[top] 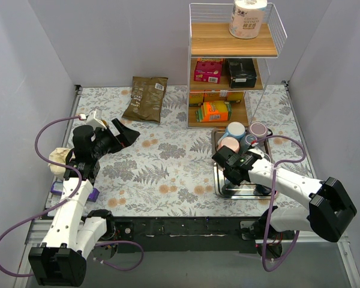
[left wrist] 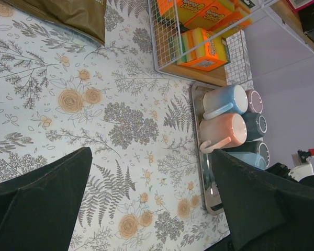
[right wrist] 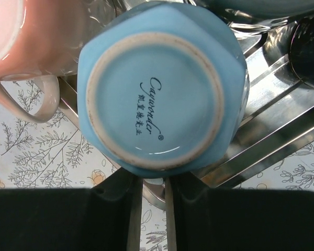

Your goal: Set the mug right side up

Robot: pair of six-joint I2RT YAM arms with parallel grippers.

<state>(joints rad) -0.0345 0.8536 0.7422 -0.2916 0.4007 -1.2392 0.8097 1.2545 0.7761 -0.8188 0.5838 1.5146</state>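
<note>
A light blue mug (right wrist: 157,83) stands upside down on the metal tray (right wrist: 282,141), its base with printed lettering facing the right wrist camera. My right gripper (right wrist: 154,183) is low over the tray's near part (top: 252,193). Its fingers are nearly closed on a pale blue piece at the mug's near side, apparently the handle. In the top view my right gripper (top: 231,171) covers this mug. My left gripper (top: 123,133) is open and empty above the table's left side, far from the tray; its wrist view (left wrist: 152,172) shows bare tablecloth between the fingers.
Other mugs lie on the tray's far end: pale blue (top: 234,129), pink (top: 228,144), mauve (top: 258,129), dark (top: 249,141). A wire shelf rack (top: 228,66) with boxes and a paper roll (top: 248,18) stands behind. A brown bag (top: 145,98) lies at the back.
</note>
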